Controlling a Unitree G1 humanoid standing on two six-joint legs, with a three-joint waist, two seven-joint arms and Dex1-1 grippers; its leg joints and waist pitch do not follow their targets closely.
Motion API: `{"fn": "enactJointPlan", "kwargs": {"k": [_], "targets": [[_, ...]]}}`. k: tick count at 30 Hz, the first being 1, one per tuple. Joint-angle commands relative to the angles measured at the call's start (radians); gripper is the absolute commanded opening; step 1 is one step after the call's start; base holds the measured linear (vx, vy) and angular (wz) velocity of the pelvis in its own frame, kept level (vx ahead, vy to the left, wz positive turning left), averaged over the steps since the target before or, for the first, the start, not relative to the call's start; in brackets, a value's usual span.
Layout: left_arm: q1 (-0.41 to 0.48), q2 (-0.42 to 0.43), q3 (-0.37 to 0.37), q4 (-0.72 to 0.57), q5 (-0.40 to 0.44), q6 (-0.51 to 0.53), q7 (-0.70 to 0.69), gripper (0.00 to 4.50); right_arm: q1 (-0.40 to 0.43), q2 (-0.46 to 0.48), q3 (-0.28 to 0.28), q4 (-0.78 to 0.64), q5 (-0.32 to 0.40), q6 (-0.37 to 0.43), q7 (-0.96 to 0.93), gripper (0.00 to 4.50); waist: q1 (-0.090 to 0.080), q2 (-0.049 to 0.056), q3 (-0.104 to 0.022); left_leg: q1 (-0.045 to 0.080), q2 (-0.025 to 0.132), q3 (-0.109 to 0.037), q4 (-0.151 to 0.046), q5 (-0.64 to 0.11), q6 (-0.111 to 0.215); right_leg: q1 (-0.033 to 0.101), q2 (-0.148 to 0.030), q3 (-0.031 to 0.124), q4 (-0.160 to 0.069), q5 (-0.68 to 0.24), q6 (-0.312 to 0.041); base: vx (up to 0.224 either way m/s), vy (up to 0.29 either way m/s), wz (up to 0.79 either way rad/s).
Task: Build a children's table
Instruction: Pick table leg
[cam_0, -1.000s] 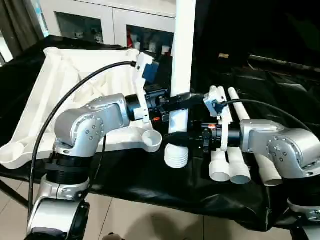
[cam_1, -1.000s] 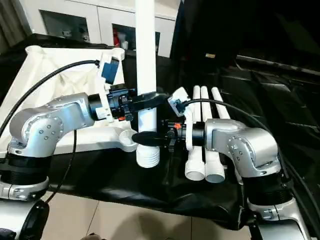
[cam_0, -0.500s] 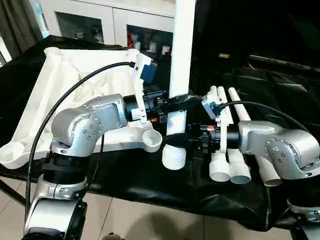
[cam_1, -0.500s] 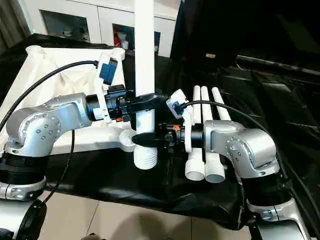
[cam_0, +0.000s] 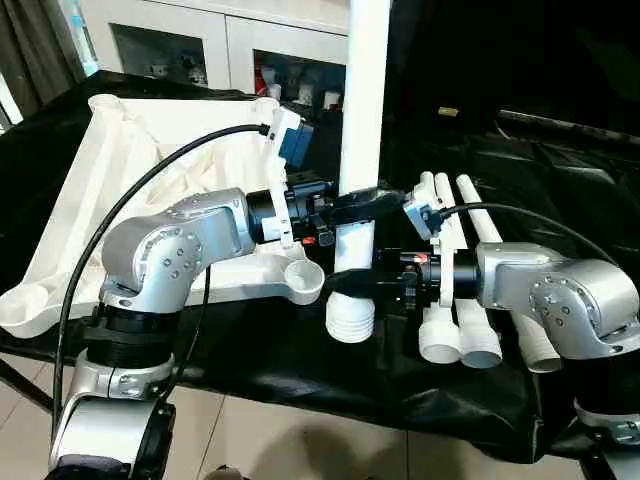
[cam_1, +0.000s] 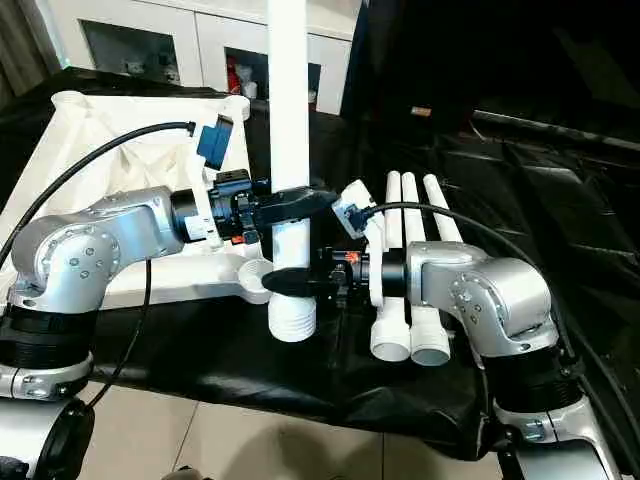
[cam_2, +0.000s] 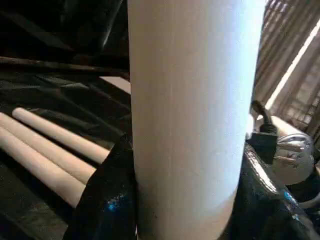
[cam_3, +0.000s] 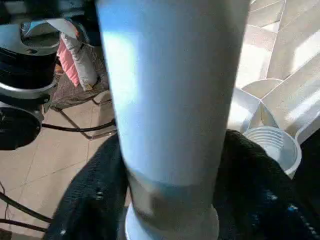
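A white table leg (cam_0: 362, 100) stands upright over the black-covered bench, its ribbed threaded end (cam_0: 350, 318) pointing down. My left gripper (cam_0: 357, 205) is shut on its middle; black fingers (cam_2: 107, 200) hug it on both sides. Lower down, just above the threads, my right gripper (cam_0: 350, 283) closes around the same leg, fingers (cam_3: 250, 175) pressed to both sides. The white tabletop (cam_0: 130, 150) lies upside down to the left. Its near corner socket (cam_0: 303, 280) sits open just left of the leg's threaded end.
Three more white legs (cam_0: 470, 330) lie side by side on the black cloth under my right forearm. A white cabinet (cam_0: 200, 40) with glass fronts stands behind the bench. The bench's front edge (cam_0: 350, 410) is close below the leg, with tiled floor beyond.
My right gripper has closed tighter on the leg near the threaded end. The leg stays upright in my left gripper, beside the socket.
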Motion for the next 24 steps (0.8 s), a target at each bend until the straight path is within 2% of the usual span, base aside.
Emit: {"fn": "enactJointPlan", "kwargs": {"k": [1,3,6,15,16,18,22,24], "targets": [[-0.015,-0.013,0.006,-0.027,-0.029,0.01,-0.014,1.88,0.011,-0.008,-0.002,0.005,0.004,0.003,-0.001,2.52,0.004,0.019,-0.077,-0.002,0.046,-0.015,-0.069,-0.034,-0.008,0.071,-0.081,0.059,-0.071,-0.057,-0.208,0.0,0.0,0.0],[-0.017,-0.014,0.009,-0.025,-0.032,0.011,-0.014,1.88,0.011,-0.006,-0.005,0.005,0.009,0.006,0.001,2.39,0.004,0.021,-0.077,-0.002,0.046,-0.015,-0.069,-0.038,-0.007,0.072,-0.081,0.059,-0.072,-0.061,-0.207,0.0,0.0,0.0],[-0.019,-0.011,0.007,-0.024,-0.033,0.01,-0.016,1.88,0.01,-0.004,-0.008,0.006,0.011,0.009,-0.001,2.08,0.004,0.02,-0.077,-0.001,0.046,-0.015,-0.069,-0.036,-0.007,0.072,-0.081,0.06,-0.072,-0.058,-0.207,0.0,0.0,0.0],[-0.025,-0.013,0.012,-0.015,-0.031,0.007,-0.012,1.88,0.007,-0.002,-0.008,0.014,0.013,0.01,-0.005,1.9,0.004,0.021,-0.077,-0.002,0.045,-0.015,-0.069,-0.039,-0.009,0.072,-0.08,0.059,-0.073,-0.062,-0.206,0.0,0.0,0.0],[-0.036,-0.024,0.021,-0.005,-0.015,-0.019,0.01,2.23,0.007,0.0,-0.007,0.015,0.014,0.009,-0.007,1.9,0.005,0.02,-0.078,-0.003,0.045,-0.015,-0.069,-0.035,-0.009,0.073,-0.081,0.059,-0.073,-0.06,-0.205,0.0,0.0,0.0],[-0.053,-0.038,0.039,0.011,-0.016,-0.028,0.03,2.58,0.007,0.001,-0.004,0.017,0.011,0.007,-0.008,1.9,0.005,0.02,-0.078,-0.003,0.046,-0.015,-0.069,-0.036,-0.008,0.073,-0.081,0.059,-0.073,-0.056,-0.208,0.0,0.0,0.0],[-0.073,-0.032,0.059,0.014,-0.047,-0.01,0.013,2.91,0.006,0.002,-0.002,0.018,0.009,0.006,-0.009,1.89,0.006,0.021,-0.078,-0.002,0.044,-0.015,-0.068,-0.036,-0.008,0.073,-0.08,0.058,-0.073,-0.05,-0.213,0.0,0.0,0.0],[-0.107,-0.049,0.093,0.05,-0.045,-0.02,0.054,3.06,0.007,0.002,0.001,0.018,0.005,0.004,-0.012,1.89,0.006,0.023,-0.077,-0.003,0.042,-0.015,-0.067,-0.041,-0.007,0.074,-0.081,0.058,-0.075,-0.063,-0.21,0.0,0.0,0.0]]}}
